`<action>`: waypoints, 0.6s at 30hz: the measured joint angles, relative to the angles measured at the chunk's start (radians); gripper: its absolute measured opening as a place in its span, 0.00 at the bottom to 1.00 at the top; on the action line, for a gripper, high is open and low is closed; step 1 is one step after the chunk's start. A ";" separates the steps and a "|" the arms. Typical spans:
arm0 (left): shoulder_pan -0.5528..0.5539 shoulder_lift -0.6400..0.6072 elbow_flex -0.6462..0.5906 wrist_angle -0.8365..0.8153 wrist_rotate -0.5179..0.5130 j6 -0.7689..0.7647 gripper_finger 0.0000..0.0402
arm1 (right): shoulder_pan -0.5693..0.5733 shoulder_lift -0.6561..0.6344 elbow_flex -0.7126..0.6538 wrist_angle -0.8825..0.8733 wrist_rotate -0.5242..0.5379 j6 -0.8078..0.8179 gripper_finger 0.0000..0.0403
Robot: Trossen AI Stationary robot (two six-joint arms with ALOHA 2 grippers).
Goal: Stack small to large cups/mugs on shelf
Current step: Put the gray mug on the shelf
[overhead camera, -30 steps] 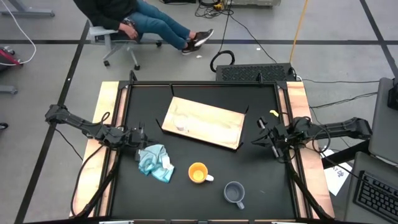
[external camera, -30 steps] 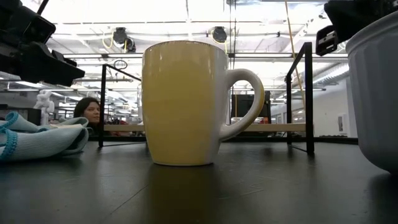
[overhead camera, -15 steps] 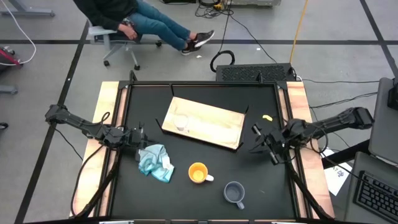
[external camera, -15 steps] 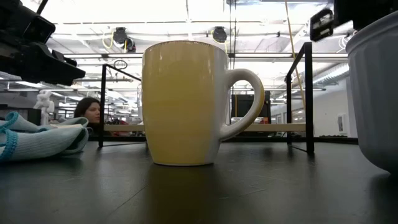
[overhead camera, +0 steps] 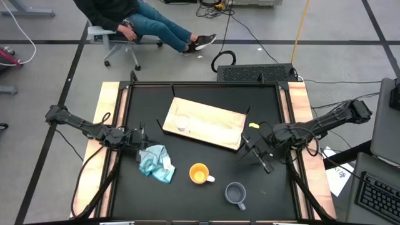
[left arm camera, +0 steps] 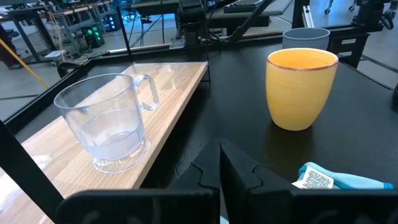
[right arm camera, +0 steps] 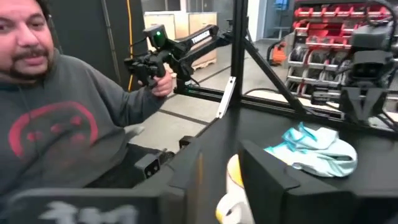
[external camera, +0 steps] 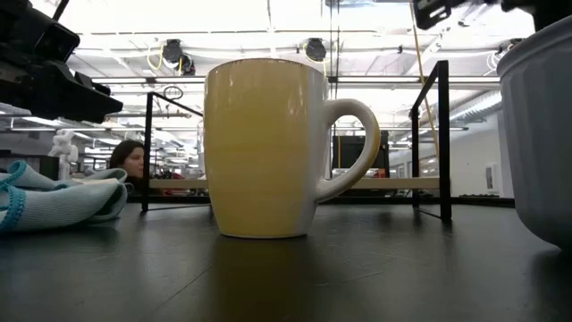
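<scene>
Right gripper [overhead camera: 250, 149]: fingers spread, empty, above the table [overhead camera: 262, 187] just off the near right corner of the shelf [overhead camera: 212, 125], pointing toward the table's middle. Left gripper [overhead camera: 141, 135]: fingers pressed together, empty, at the left edge beside the cloth [overhead camera: 156, 162].

Glass cup [overhead camera: 182, 124]: upright on the left end of the shelf. Shelf: long axis running from far left to near right. Orange mug [overhead camera: 199, 174]: upright on the table near of the shelf, handle pointing right. Grey mug [overhead camera: 235, 194]: further near and right, handle toward the near edge.

Left wrist view: glass cup [left arm camera: 109, 121] with handle, orange mug [left arm camera: 301, 87], grey mug [left arm camera: 305, 38] behind it. Low view: orange mug [external camera: 268, 148] hiding much of the shelf. Right wrist view: person [right arm camera: 56, 118] beyond the table.
</scene>
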 joint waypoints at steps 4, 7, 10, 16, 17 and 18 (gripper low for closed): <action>0.000 0.000 0.000 0.000 0.000 0.002 0.01 | 0.027 0.031 0.039 -0.007 0.000 0.032 0.39; 0.000 0.000 0.000 0.000 0.000 0.002 0.01 | 0.047 0.049 0.069 -0.062 0.007 0.046 0.47; 0.000 0.000 0.000 0.000 0.000 0.002 0.01 | 0.083 0.081 0.106 -0.125 0.098 0.051 0.52; 0.000 0.000 0.000 0.000 0.000 0.003 0.01 | 0.144 0.162 0.212 -0.273 0.159 0.056 0.57; 0.000 0.000 0.000 0.000 0.000 0.003 0.01 | 0.151 0.178 0.228 -0.291 0.159 0.066 0.57; 0.000 0.000 0.000 0.000 0.000 0.002 0.01 | 0.158 0.194 0.246 -0.307 0.160 0.077 0.57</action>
